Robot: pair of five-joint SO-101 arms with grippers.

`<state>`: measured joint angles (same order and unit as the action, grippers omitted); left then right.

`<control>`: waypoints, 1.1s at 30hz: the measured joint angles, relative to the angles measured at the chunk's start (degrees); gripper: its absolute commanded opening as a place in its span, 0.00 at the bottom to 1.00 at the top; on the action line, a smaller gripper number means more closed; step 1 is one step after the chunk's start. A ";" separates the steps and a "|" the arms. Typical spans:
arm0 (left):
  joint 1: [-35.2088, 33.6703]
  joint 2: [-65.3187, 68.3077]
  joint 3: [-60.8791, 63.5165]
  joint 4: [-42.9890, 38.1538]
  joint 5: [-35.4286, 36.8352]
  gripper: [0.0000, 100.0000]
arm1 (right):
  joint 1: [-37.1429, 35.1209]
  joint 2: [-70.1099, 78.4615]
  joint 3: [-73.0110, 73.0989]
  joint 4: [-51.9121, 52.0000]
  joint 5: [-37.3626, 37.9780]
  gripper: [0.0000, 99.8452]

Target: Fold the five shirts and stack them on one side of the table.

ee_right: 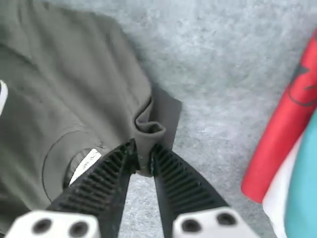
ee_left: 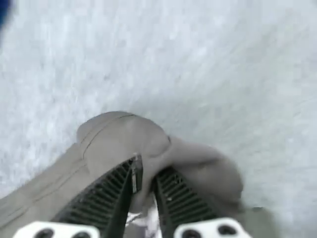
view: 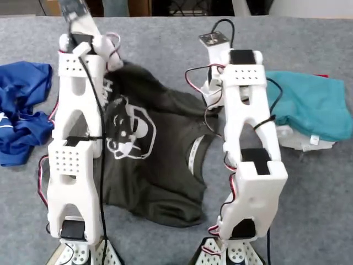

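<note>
A dark olive shirt with a white print lies spread on the grey table between my two arms. My left gripper is shut on a bunched fold of the olive shirt at its far left part, near the table's back. My right gripper is shut on a pinched edge of the olive shirt by the collar side, close to the right arm. In the high view both grippers show in part beside the arms.
A crumpled blue shirt lies at the left edge. A pile with a teal shirt on top of white and red ones sits at the right. Bare grey table stretches along the back.
</note>
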<state>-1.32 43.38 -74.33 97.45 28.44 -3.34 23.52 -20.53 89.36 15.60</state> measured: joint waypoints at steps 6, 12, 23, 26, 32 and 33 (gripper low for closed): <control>-1.05 0.70 -3.43 2.90 0.00 0.13 | -0.26 0.00 0.00 0.62 0.00 0.01; -2.20 0.79 17.85 2.99 0.09 0.26 | 1.85 0.00 0.00 0.62 0.00 0.01; -2.99 0.26 46.59 0.26 -13.89 0.04 | 6.95 0.00 -5.27 7.30 2.11 0.01; -2.90 -1.32 54.86 -1.67 -14.51 0.03 | 7.03 0.00 -5.36 8.00 2.29 0.01; -3.08 -9.93 73.76 -5.36 -18.20 0.03 | 8.18 0.00 -5.36 8.70 2.29 0.01; -3.08 -12.57 77.45 -6.24 -19.78 0.03 | 8.18 0.00 -5.36 8.79 2.29 0.01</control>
<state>-4.40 30.81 3.12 91.21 8.66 4.84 23.52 -25.89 98.15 17.89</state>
